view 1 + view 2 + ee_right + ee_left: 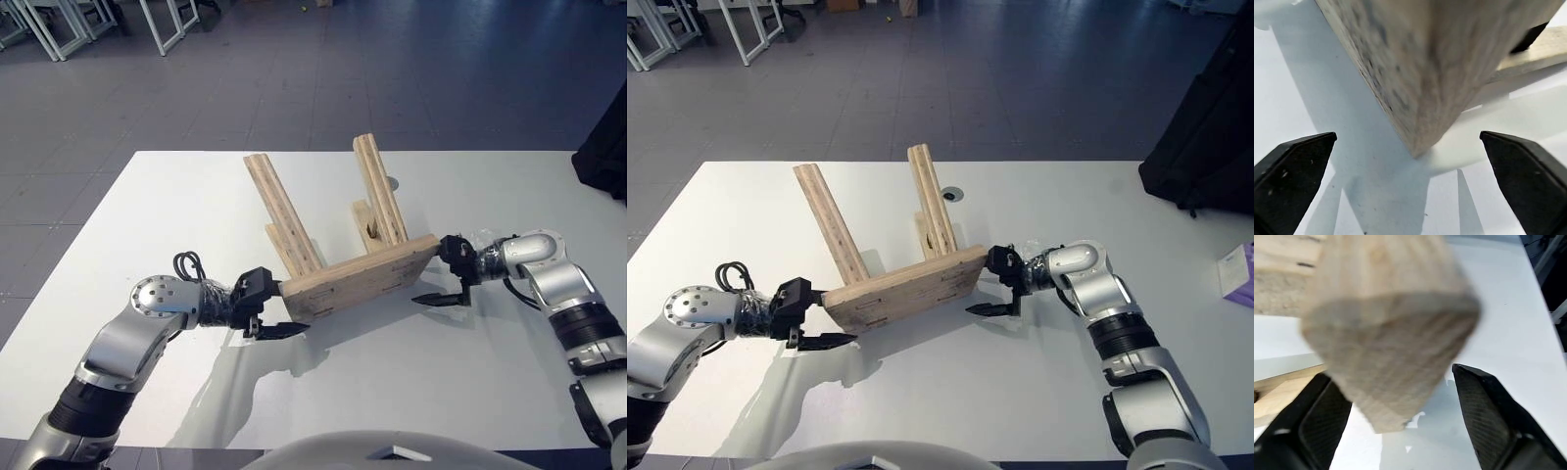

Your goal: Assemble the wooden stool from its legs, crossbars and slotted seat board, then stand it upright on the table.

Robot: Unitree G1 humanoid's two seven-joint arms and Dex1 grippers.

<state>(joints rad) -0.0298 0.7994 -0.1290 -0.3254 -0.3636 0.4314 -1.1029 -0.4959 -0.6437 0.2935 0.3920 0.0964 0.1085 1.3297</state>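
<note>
The wooden stool lies on its side on the white table. Its slotted seat board stands on edge, and two legs point away from me with a lower leg partly showing beneath them. My left gripper is open at the board's left end, its fingers on either side of the corner. At the board's right end my right gripper is open too. Its fingers are spread wide around that corner.
A round cable hole sits in the table just behind the stool. A black bag stands beyond the table's right side, and a small box lies at the right edge. Bare tabletop spreads in front of the stool.
</note>
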